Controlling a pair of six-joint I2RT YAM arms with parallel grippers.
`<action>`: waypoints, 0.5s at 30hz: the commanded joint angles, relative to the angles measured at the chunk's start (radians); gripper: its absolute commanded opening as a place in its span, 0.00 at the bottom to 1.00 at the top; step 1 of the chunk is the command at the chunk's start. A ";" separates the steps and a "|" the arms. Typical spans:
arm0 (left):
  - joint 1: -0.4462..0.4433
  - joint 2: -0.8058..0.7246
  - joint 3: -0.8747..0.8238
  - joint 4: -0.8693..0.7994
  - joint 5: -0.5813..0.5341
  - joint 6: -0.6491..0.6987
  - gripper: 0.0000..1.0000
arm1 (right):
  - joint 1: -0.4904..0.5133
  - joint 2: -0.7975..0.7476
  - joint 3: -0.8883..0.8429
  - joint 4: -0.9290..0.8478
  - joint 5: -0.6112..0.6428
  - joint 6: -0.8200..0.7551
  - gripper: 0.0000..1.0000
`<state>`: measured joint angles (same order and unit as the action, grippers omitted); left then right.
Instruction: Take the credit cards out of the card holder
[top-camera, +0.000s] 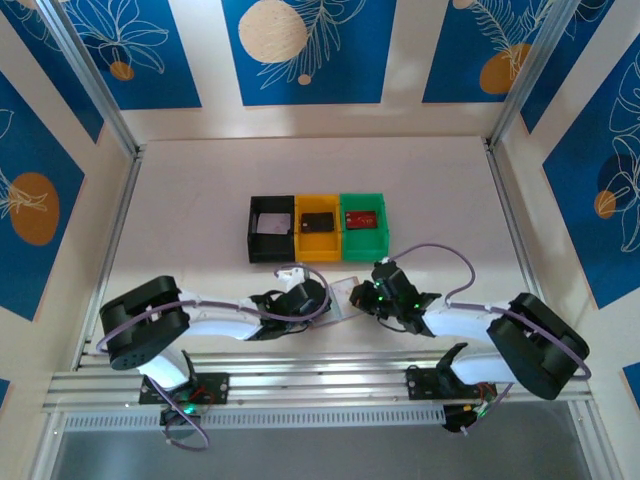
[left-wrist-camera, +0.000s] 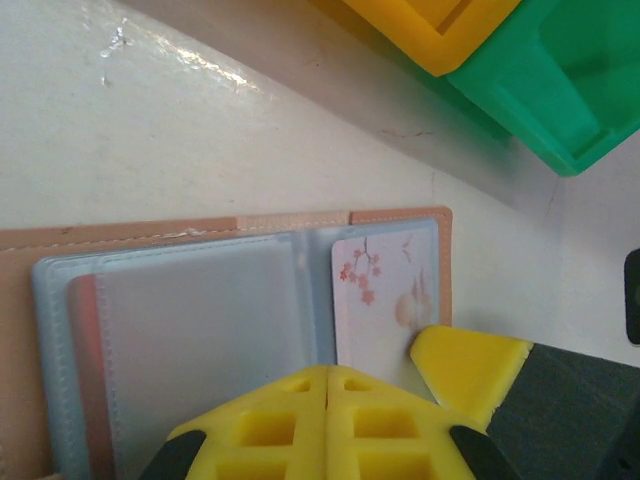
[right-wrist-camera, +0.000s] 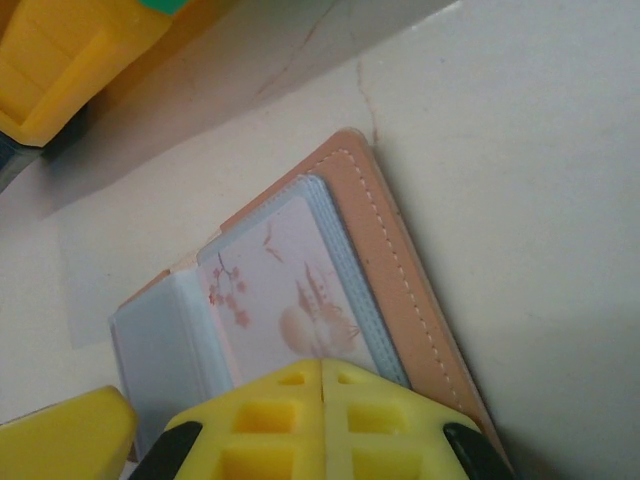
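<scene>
I'm seeing the card holder (left-wrist-camera: 200, 226) lying open and flat on the counter (top-camera: 200, 200), close to the near edge, between the two arms. Its tan stitched border is framing pale grey-blue pocket panels. A pale card (right-wrist-camera: 275, 285) printed with pink blossoms is sitting in the right-hand pocket, and the left-hand pocket is looking cloudy and blank.

The left pincer (left-wrist-camera: 328, 385) is clenched, its yellow fingers meeting along one seam and hanging over the holder's middle fold. The right pincer (right-wrist-camera: 322, 378) is clenched too, with its tips covering the blossom card's lower edge. I cannot tell whether it is pinching the card or only pressing on it.

Farther out, three bins are standing side by side and touching: a black bin (top-camera: 255, 235) holding a whitish card (top-camera: 270, 225), a yellow bin (top-camera: 317, 250) holding a dark card (top-camera: 318, 222), and a green bin (top-camera: 363, 240) holding a red card (top-camera: 361, 219).
</scene>
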<state>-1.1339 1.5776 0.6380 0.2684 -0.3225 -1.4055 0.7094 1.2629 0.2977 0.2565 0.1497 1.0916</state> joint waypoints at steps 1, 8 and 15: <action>-0.007 0.015 0.017 -0.016 0.004 -0.015 0.00 | -0.004 -0.055 0.001 -0.138 -0.025 -0.025 0.03; -0.011 0.042 0.116 -0.105 0.025 -0.007 0.03 | -0.038 -0.217 0.065 -0.323 -0.003 -0.106 0.05; -0.013 0.082 0.176 -0.165 0.030 -0.012 0.06 | -0.158 -0.241 0.033 -0.314 -0.103 -0.144 0.08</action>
<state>-1.1347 1.6310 0.7876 0.1711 -0.2962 -1.4078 0.5732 1.0168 0.3355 -0.0181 0.1074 0.9901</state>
